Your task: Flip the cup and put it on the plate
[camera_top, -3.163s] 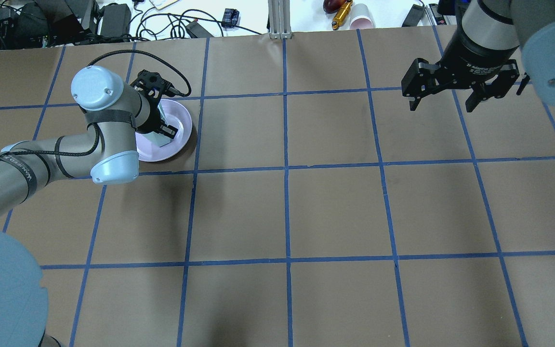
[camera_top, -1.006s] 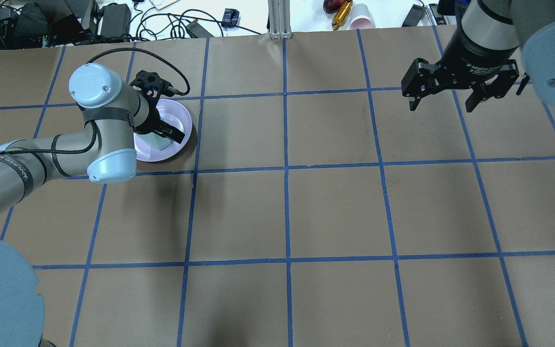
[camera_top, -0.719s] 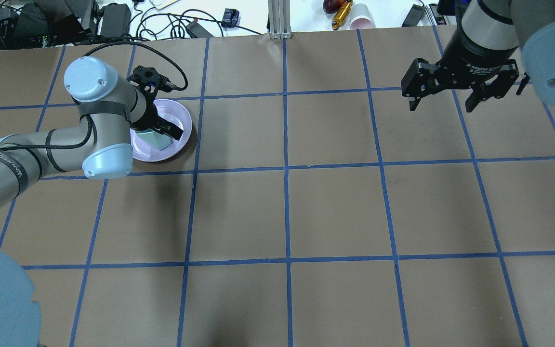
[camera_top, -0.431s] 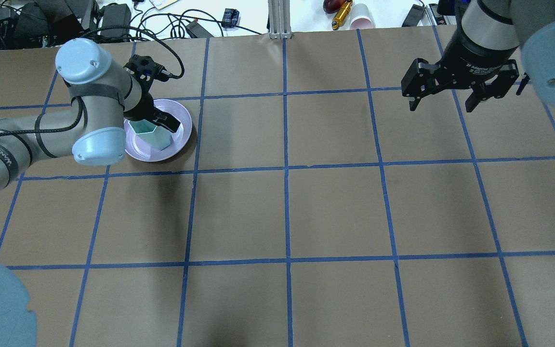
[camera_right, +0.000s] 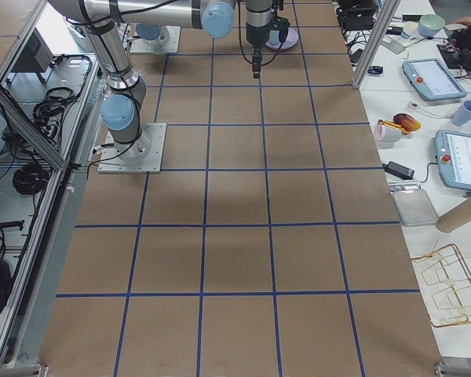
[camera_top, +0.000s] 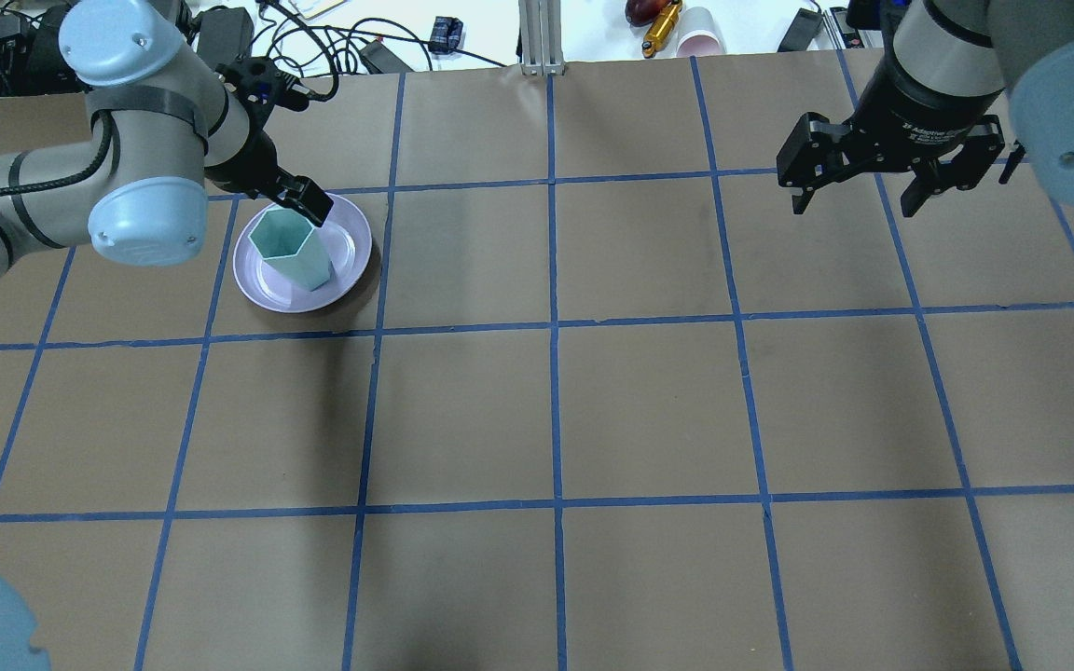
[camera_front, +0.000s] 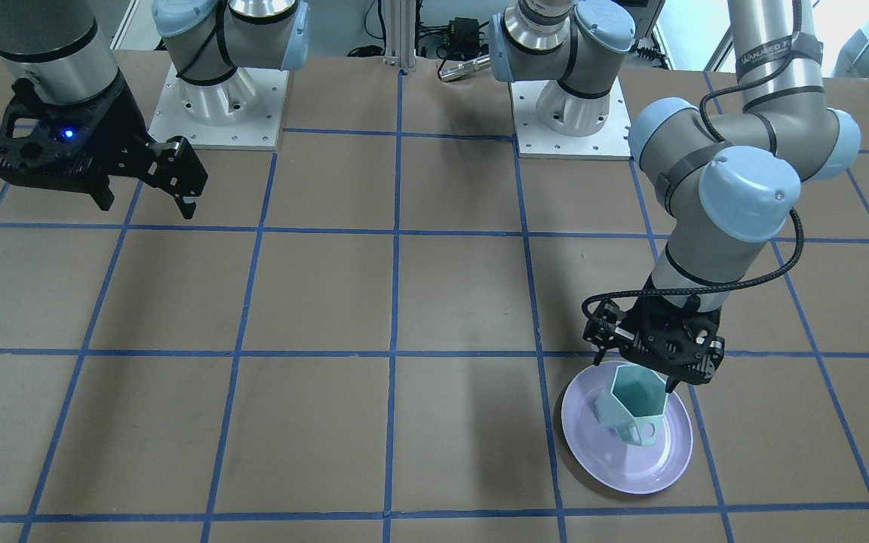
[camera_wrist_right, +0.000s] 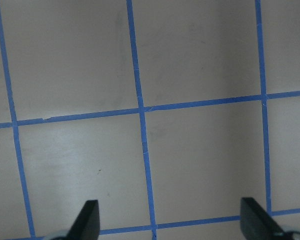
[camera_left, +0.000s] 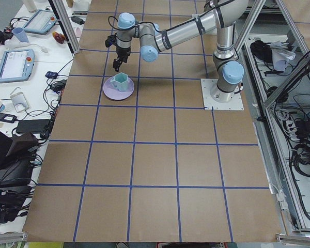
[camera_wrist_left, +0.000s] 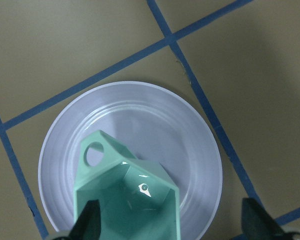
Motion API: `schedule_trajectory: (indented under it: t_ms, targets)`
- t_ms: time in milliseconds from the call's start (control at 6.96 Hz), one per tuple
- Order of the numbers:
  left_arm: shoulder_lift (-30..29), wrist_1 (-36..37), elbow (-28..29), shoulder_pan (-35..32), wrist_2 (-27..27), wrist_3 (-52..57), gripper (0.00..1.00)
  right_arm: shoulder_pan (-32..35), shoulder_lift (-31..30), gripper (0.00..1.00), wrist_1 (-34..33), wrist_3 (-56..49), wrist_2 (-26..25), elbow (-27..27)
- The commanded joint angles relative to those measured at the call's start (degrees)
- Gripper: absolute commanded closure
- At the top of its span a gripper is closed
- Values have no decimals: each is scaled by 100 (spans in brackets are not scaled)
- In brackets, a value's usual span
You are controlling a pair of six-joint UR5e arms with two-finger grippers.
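While the cup (camera_top: 287, 247) stood upright on the plate (camera_top: 351, 253), mouth up, you could see straight into its darker teal inside from the left wrist view. It sat a little off the plate's middle, toward the robot, and its open handle (camera_front: 643, 433) pointed toward your side of the table (camera_top: 649, 410). The lavender plate lay flat near the far left of the table as the robot sees it, just beside a crossing of the blue tape lines (camera_top: 378, 326).

The left end effector (camera_wrist_left: 172, 222) hung just above the cup's rim with its fingers spread wide, one to either side of the cup and gripping nothing. From the side view it was clear of the cup, with the arm bent over it from the robot's side.

Well apart, over the other end of the table, the right end effector (camera_top: 855, 207) hovered with its fingers likewise wide and empty; under it you saw only bare brown table and tape.
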Motion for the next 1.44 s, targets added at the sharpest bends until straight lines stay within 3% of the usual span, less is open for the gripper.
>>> schedule_trajectory:
  t_ms: [0,431,862,1294]
  targets:
    - [155,-780,445,-6,-23,-274,0,0,4,0,0,0,3,0]
    - [348,-1246,657,-6,4,-820,0,0,4,0,0,0,3,0]
    - [515,-2687,1421,-15,-14,-1493,0,0,4,0,0,0,-6,0]
    - [919,-3486,1528,-94,-40,-2111,0,0,-5,0,0,0,-6,0]
